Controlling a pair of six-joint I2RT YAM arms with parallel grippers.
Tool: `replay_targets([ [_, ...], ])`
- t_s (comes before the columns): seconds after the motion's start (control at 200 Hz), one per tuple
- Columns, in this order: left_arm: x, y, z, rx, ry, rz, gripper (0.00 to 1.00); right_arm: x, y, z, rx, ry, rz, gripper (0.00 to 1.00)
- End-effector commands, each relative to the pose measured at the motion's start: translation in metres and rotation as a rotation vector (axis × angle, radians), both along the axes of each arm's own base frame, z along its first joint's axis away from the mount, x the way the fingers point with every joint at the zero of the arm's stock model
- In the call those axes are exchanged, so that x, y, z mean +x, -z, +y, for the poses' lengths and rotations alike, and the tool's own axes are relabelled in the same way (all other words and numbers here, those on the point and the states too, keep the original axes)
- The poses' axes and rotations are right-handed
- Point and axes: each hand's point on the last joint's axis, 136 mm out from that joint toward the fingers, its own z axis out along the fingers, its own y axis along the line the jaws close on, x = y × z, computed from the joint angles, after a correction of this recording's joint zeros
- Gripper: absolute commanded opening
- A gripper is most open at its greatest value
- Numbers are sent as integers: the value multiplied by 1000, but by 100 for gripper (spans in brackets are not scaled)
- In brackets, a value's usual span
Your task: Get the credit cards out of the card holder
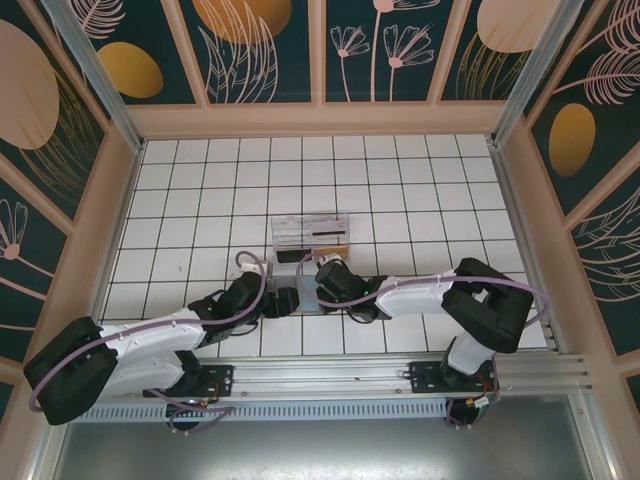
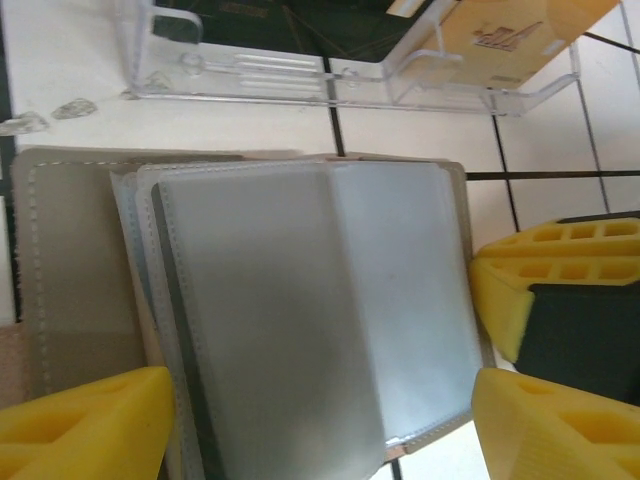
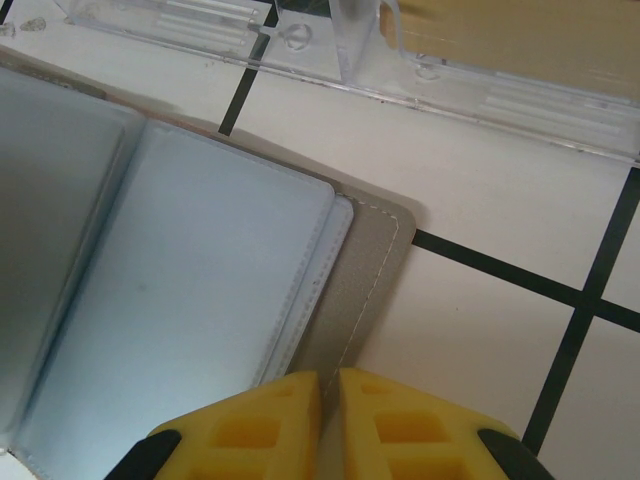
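Note:
The card holder (image 2: pixel 300 310) lies open on the tiles, its grey cover underneath and clear, cloudy sleeves on top; it sits between both arms (image 1: pixel 305 297). A thin dark edge (image 2: pixel 188 380) shows inside the left sleeves, perhaps a credit card. My left gripper (image 2: pixel 320 425) is open, one yellow finger on each side of the holder, over its sleeves. My right gripper (image 3: pixel 330 385) is shut on the stitched edge of the holder's grey cover (image 3: pixel 375 270). Its yellow fingers (image 2: pixel 560 280) also appear at the right in the left wrist view.
A clear plastic tray (image 1: pixel 310 235) stands just beyond the holder, with a dark card (image 2: pixel 250 20) and a tan printed card (image 2: pixel 500 40) inside. Its clear wall (image 3: pixel 480 85) is close ahead of my right gripper. Raised walls border the white tiled floor.

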Motion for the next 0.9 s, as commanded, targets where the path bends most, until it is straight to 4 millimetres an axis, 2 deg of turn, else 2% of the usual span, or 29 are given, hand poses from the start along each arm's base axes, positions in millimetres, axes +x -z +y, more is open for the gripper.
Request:
replay_targets([
  [0.0,-3,-6,-9,-41,49,-16,78,-10,19,-7,-56,-2,49,16],
  [0.23,-3,-6,-7,-40,39,-18,83,-10,21,-6,-58,-4,51,16],
  [0.335,-3,-4,-4,-29,31,-13,99,-11,21,-6,-56,-3,53,16],
  [0.606,-5,-7,-6,-57,38,-19,99,-10,19,-9,-57,9,47,17],
  [0.896,-10,-18,-11,-109,77,-47,99,-9,19,-9,-56,15,45,19],
])
